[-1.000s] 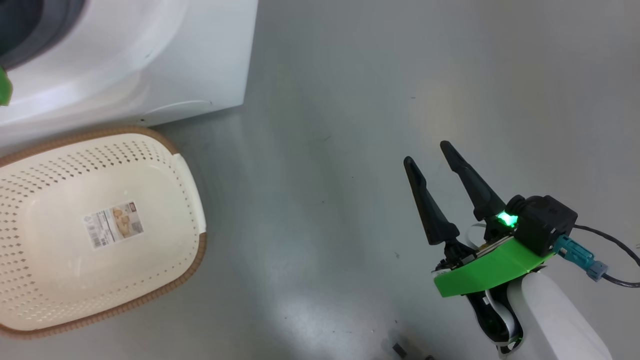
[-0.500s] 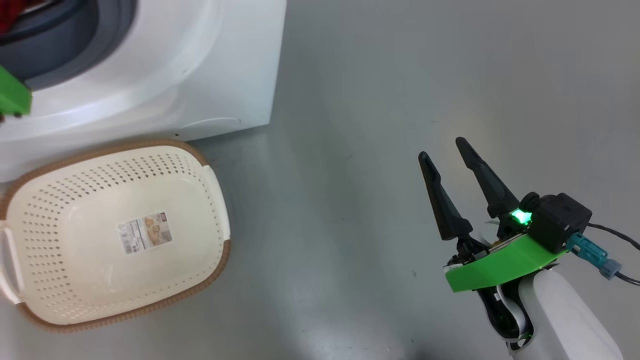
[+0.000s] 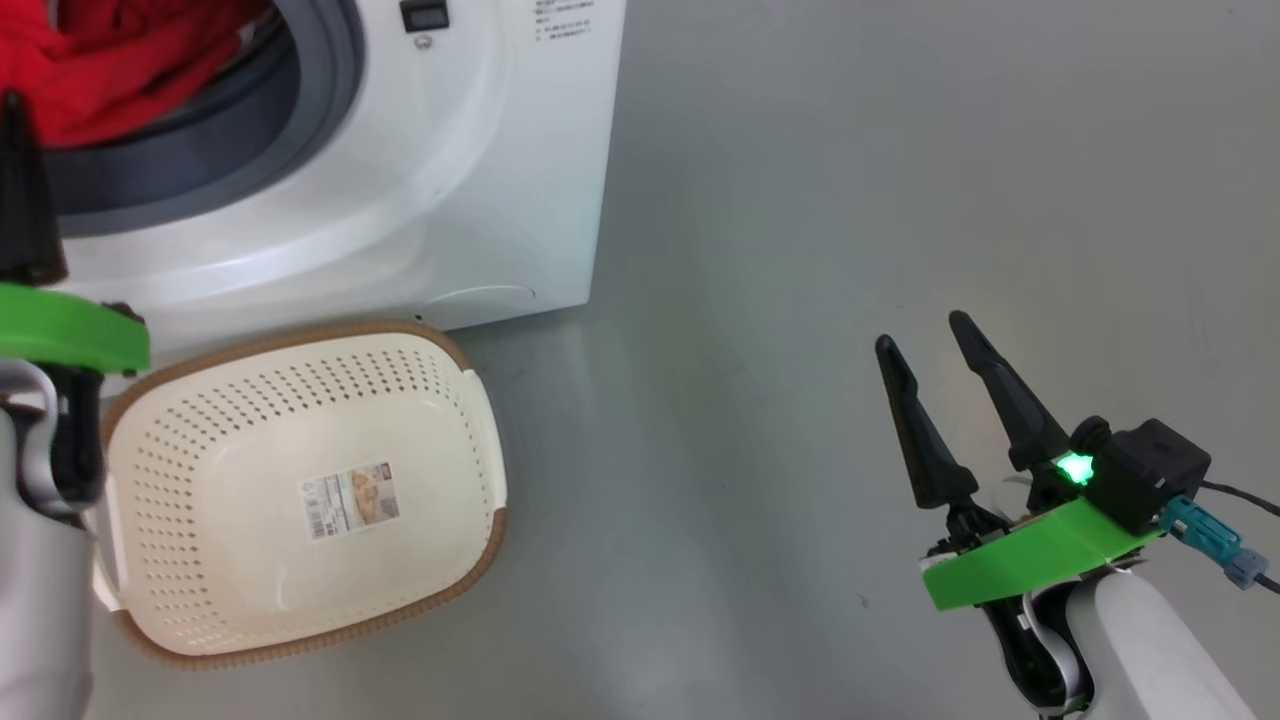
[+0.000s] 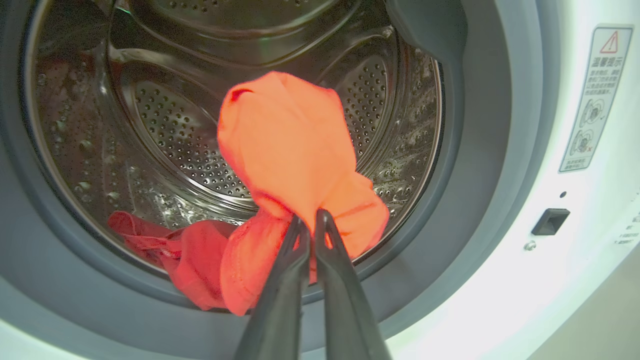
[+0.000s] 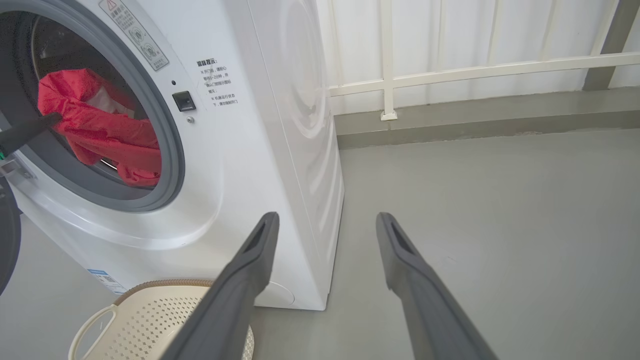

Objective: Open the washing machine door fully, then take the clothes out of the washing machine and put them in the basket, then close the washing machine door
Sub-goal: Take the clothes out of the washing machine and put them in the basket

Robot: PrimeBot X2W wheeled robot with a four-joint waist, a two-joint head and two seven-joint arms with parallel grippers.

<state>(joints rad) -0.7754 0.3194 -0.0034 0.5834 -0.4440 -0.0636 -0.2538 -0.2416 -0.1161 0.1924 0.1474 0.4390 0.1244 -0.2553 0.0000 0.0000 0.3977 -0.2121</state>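
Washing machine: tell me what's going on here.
The left claw is shut on a red garment at the open drum mouth of the washing machine, with more red clothes lying inside. The basket on the floor holds no clothes yet. The right claw hangs open, holding nothing.

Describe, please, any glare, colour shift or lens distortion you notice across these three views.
Left wrist view: the clothes look washed-out orange, and the washing machine front blows out white lower right. Right wrist view: the wide lens bows the machine's edges; the clothes read true red. Head view: soft glare on the floor; the green light behind the right hand blooms.
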